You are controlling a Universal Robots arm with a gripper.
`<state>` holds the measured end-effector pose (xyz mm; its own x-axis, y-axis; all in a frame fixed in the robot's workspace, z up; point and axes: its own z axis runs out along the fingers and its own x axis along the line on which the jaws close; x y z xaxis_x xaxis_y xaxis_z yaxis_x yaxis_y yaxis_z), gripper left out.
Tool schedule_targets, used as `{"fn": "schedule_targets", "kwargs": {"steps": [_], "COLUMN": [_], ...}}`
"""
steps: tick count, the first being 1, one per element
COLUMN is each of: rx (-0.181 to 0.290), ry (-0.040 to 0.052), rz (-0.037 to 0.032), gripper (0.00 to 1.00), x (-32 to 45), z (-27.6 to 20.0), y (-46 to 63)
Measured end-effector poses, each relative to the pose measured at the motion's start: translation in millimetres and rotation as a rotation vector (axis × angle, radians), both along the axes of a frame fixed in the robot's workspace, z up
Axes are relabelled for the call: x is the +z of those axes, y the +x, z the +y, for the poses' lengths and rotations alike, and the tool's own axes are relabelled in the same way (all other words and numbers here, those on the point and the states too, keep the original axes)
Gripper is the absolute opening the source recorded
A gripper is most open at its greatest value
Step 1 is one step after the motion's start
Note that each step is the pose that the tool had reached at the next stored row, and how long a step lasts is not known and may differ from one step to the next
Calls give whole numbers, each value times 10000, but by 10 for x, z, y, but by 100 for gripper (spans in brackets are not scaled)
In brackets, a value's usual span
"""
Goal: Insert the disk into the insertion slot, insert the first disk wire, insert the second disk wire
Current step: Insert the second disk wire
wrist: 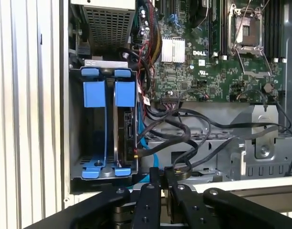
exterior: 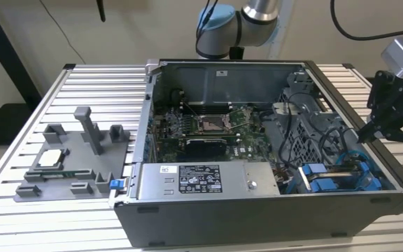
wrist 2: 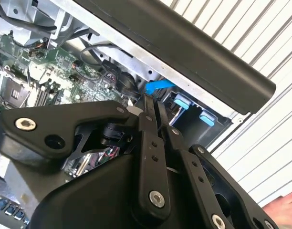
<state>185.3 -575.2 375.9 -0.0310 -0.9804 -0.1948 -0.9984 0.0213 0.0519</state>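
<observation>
1. End effector (wrist: 161,175) is clenched, jaws almost touching. Can't tell if anything is pinched. It hangs at the case (exterior: 257,220) edge, just beside the black wires (wrist: 184,140) and near the slot's end.
2. Disk (wrist: 127,136) looks seated edge-on in the slot (wrist: 88,143), in the half next to the board (wrist: 208,67). The other half is open. My read: the step in hand is wire work.
3. Doing it well:
   - Square the connector to the disk's end.
   - Push straight along the port axis, no side load.
   - Keep the black loops out of the path; they're a snag risk.
   - Blue wire (wrist: 142,138) runs right along the disk. Plugged or not, can't tell.
4. Counts up close:
   - 1 end effector, 2 fingers (wrist: 148,202)
   - 1 blue wire
   - several black wires, too tangled for an exact count
   - 1 disk
   - 1 slot with blue tabs (wrist: 124,93), two at each end
5. Further off: 1 board with 1 socket (wrist: 245,28). In the exterior view, 1 grey fixture (exterior: 69,163) sits on the desk (exterior: 96,84), well apart from the slot.
</observation>
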Motion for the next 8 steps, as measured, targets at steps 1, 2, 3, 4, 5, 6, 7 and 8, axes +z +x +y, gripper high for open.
{"fn": "schedule_targets", "kwargs": {"steps": [1,2,3,4,5,6,7,8], "rx": [0,0,0,-1,-1,-1,0,0], "ry": [-1,-1,-1,-2,1,1,1,1], "rz": [0,0,0,0,0,0,0,0], "gripper": [0,0,0,0,0,0,0,0], "x": [8,17,27,36,40,44,49,54], "z": [0,0,0,0,0,0,0,0], "y": [-10,-20,-29,-38,-45,-51,-59,-66]}}
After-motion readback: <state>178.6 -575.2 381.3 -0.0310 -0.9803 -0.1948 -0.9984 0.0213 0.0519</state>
